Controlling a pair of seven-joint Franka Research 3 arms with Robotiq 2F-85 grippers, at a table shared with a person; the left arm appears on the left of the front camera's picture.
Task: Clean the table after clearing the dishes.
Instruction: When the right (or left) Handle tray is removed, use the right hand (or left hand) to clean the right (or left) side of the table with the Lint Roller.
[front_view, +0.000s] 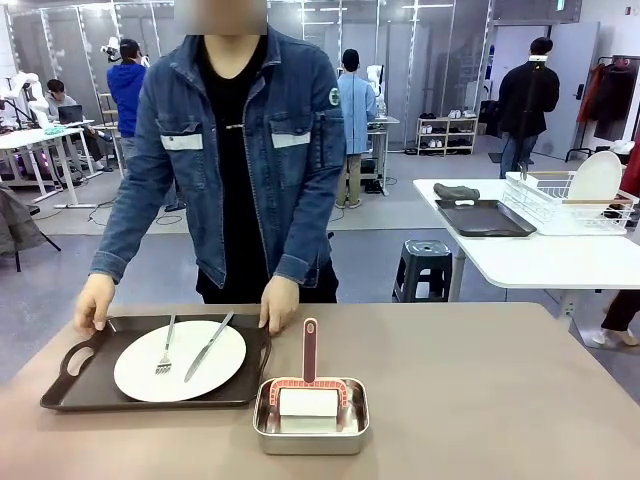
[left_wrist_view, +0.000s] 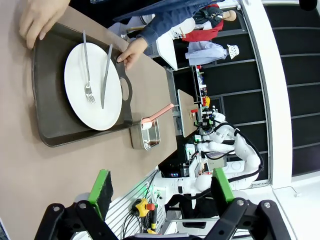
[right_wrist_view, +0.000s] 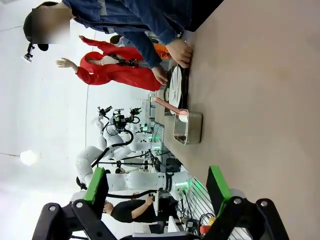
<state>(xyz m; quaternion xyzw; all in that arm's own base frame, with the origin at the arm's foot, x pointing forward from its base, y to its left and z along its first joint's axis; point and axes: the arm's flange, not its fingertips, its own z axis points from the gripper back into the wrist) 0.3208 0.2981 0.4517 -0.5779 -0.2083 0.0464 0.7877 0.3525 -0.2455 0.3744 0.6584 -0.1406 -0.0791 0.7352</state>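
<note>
The bench (front_view: 480, 380) can't be wiped yet, because a tray (front_view: 70, 385) sits on its left half. On the tray we've got a plate (front_view: 140, 375), with a fork (front_view: 166, 350) and a knife (front_view: 208, 348) laid side by side across it. That looks like a finished setting, stacked so it can all go in one lift.

The person (front_view: 240, 150) leans in from the tray's far side and grips its far edge at both corners. We read that as either a lift-off or a steadying hold.

Just beside the tray's near right corner stands a small steel pan (front_view: 310, 445). A red-handled cleaning tool (front_view: 309, 350) is parked in it, and the handle points away from us. We'd say it's kept in the pan so it stays off the surface until the tray is gone, with the handle free to grab.

Our left hand (left_wrist_view: 162, 192) hangs above the bench on the near side of the tray, its green pads spread wide around nothing. Our right hand (right_wrist_view: 156, 187) is well off to the right of the tray, jaws just as wide and also empty. Both are held back, which leaves the person room.

We're early on here. The dishes have to go first, then the wipe.
</note>
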